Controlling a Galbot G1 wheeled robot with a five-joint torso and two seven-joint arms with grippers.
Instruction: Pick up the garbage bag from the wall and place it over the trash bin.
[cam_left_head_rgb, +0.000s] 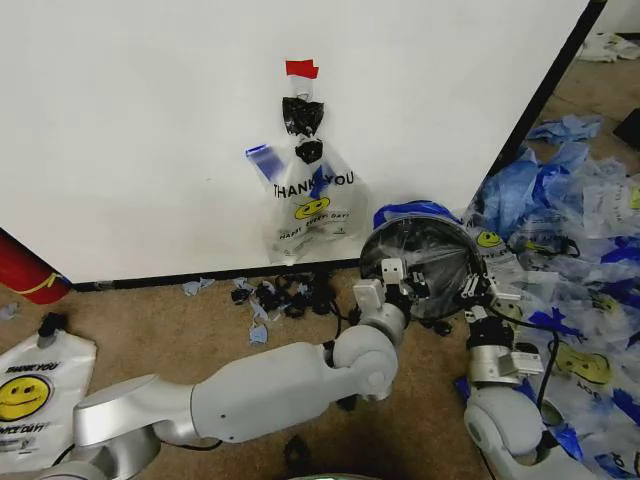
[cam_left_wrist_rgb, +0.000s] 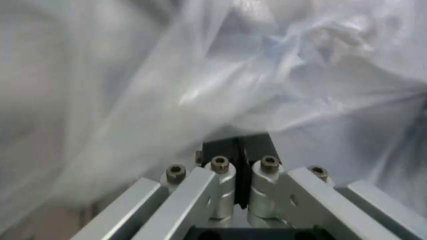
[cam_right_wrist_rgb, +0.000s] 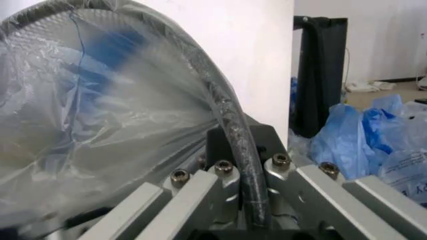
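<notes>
The right gripper (cam_right_wrist_rgb: 243, 170) pinches the trash bin (cam_left_head_rgb: 420, 255) rim through clear film. The left gripper (cam_left_wrist_rgb: 239, 167), pressed together, nips plastic at the bin mouth. The garbage bag (cam_left_head_rgb: 310, 205) hangs on the wall: light, limp, slippery; grasp near its blue handle strips.

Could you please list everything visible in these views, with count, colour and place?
Garbage bag: one, clear with black THANK YOU print and yellow smiley, hanging on the white wall.
Red tape: one piece, on the wall above that bag.
Trash bin: one, black wire mesh, tipped with its mouth toward the camera, already lined with clear plastic.
White smiley bag: one, flat on the carpet.
Heaped bags: many, blue and clear, on the robot's right.
Red cylinder: one, by the wall.
Scraps: several, black and blue, below the hanging bag.
Left gripper: at the bin's plastic.
Right gripper: shut on the bin's rim.
</notes>
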